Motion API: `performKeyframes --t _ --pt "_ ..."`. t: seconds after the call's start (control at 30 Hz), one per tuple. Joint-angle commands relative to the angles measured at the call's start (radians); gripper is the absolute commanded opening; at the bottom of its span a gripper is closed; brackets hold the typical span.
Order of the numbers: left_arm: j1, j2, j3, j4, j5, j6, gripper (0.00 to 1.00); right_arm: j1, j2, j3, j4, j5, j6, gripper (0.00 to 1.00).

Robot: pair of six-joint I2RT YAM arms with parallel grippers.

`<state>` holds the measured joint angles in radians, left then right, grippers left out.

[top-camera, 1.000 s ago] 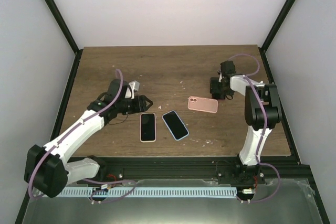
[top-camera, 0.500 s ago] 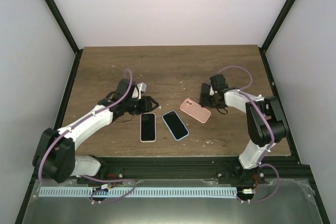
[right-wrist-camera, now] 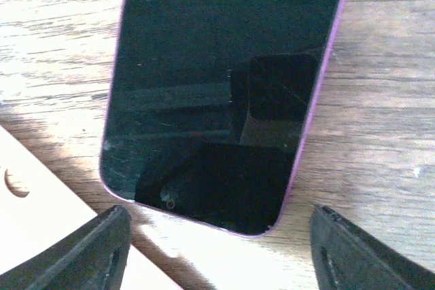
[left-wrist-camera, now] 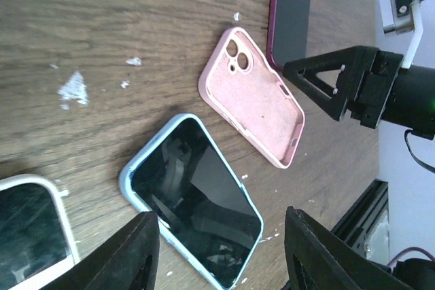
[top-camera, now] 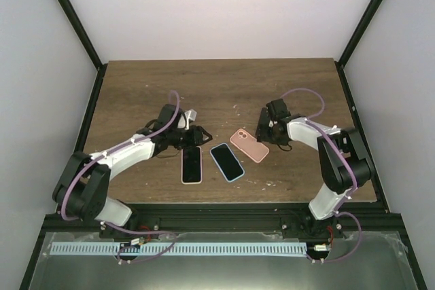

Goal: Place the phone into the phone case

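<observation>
Pink phone case (top-camera: 249, 145) lies tilted near the middle of the brown wooden surface (top-camera: 224, 86), seen from the overhead camera. A blue-cased phone (top-camera: 226, 161) sits just beside the case on the side toward the arm bases, screen up. A white-cased phone (top-camera: 192, 164) lies beyond it, farther from the case. The right claw (top-camera: 264, 129) is low over the surface at the case's far right end. The left claw (top-camera: 196, 135) is raised by the white-cased phone's far end, apart from the case.

Left wrist camera: the case rests hollow side up, its camera cut-out toward a purple-edged phone (left-wrist-camera: 292, 11). That phone lies flat, screen up, just off that end of the case, with a strip of bare wood between them. One black finger of the right claw stands at the phone's end. The left claw's own fingers (left-wrist-camera: 136, 256) are spread with nothing gripped, and the blue-cased phone lies on the surface past their tips.

Right wrist camera: the purple-edged phone fills the frame, dark screen up, flat on the wood. The right claw's fingers (right-wrist-camera: 95, 249) stand released, spread wider than the phone's rounded end and clear of its edges. A corner of the case shows just beside the phone's corner, not touching.
</observation>
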<state>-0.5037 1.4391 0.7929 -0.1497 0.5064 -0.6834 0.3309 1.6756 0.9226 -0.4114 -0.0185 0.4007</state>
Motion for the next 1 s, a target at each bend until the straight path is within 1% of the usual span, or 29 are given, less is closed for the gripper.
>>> performKeyframes --t 0.0,0.1,0.2,0.3,0.43,0.57,0.67,0.77,0.87,0.97 --pt "-0.028 0.092 0.031 0.123 0.071 -0.056 0.52 0.016 0.014 0.004 -0.081 0.016 0.052 0.70" --pt "-0.037 0.159 0.041 0.190 0.106 -0.088 0.51 0.027 -0.035 -0.051 -0.069 -0.063 0.049 0.67" --pt "-0.052 0.211 0.066 0.223 0.119 -0.102 0.50 0.036 -0.091 -0.123 -0.034 -0.130 0.061 0.64" --pt "-0.075 0.260 0.092 0.248 0.132 -0.118 0.49 0.044 -0.111 -0.175 0.005 -0.175 0.063 0.61" --pt "-0.114 0.299 0.103 0.318 0.162 -0.162 0.48 0.063 -0.116 -0.204 0.037 -0.213 0.058 0.57" --pt "-0.168 0.318 0.145 0.271 0.136 -0.135 0.49 0.087 -0.128 -0.218 0.059 -0.241 0.057 0.55" --pt "-0.175 0.318 0.136 0.289 0.130 -0.149 0.49 0.112 -0.117 -0.217 0.073 -0.282 0.059 0.53" --pt "-0.175 0.303 0.137 0.259 0.106 -0.135 0.49 0.125 -0.111 -0.220 0.077 -0.289 0.074 0.52" --pt "-0.172 0.277 0.129 0.231 0.086 -0.118 0.49 0.126 -0.143 -0.218 0.068 -0.267 0.090 0.52" --pt "-0.167 0.247 0.113 0.214 0.062 -0.100 0.52 0.126 -0.180 -0.185 0.031 -0.208 0.103 0.57"
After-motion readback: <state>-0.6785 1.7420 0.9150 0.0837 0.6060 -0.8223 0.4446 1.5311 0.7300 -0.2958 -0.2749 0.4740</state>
